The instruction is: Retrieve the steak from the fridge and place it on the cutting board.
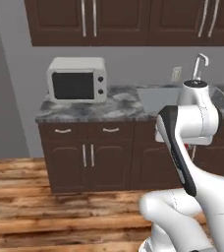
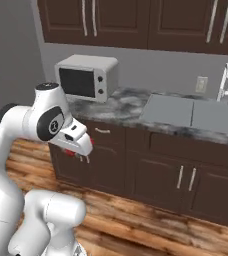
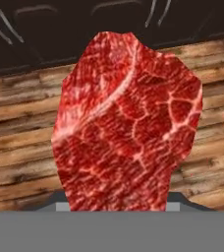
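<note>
While the white robot arm bends over the wooden floor, its pincer hangs low in front of the dark brown cupboards, seen from the right base camera. A bit of red peeks out under the white hand there. That red bit is the flat bright-red steak with pale lines. In the hand camera the steak stands up right in the middle, very close, with its bottom edge down where the pincer's tips are. The tips themselves show at the meat's left and right edges, so the pincer looks clamped on the steak, one tip at each side edge. The steak is up in the air, not lying on anything.

Under and behind the steak is the brown plank floor. It runs up to the dark brown lower cupboards with silver handles. In the left base camera, a small red spot also shows beside the arm's white hand, in front of those cupboards.

On top of the cupboards lies the grey marbled countertop. A boxy white microwave with a dark window sits on it, to the left. To the right, a grey sink is set into the counter, with a silver tap behind it. Farthest back is the grey wall, with a small white wall socket and dark brown upper cupboards high above.
</note>
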{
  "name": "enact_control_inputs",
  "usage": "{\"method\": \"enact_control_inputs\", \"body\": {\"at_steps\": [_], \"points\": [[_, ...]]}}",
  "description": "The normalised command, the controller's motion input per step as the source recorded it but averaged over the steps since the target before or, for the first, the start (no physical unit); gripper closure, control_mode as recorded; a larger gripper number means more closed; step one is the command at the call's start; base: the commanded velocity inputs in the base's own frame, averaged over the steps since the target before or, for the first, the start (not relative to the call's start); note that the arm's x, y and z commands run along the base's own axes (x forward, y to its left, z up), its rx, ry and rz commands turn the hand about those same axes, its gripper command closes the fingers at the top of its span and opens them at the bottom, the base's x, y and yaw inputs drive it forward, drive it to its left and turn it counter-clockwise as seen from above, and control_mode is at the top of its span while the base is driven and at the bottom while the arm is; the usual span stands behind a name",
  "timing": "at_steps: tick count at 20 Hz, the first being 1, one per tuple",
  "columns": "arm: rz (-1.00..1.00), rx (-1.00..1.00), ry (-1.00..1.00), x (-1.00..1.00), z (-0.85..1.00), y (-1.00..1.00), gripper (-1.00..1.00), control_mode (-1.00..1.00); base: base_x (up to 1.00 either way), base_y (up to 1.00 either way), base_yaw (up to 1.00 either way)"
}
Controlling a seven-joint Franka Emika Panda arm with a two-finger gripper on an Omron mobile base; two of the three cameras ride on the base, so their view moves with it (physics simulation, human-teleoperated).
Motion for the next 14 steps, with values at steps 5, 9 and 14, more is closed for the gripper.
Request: {"method": "enact_control_inputs", "body": {"at_steps": [5, 9, 14], "points": [[0.0, 0.0, 0.0, 0.0, 0.0, 0.0, 1.0, 1.0, 0.0, 0.47, 0.67], [0.0, 0.0, 0.0, 0.0, 0.0, 0.0, 1.0, 1.0, -0.12, 0.33, 0.66], [0.0, 0.0, 0.0, 0.0, 0.0, 0.0, 1.0, 1.0, -0.13, 0.29, 0.75]]}}
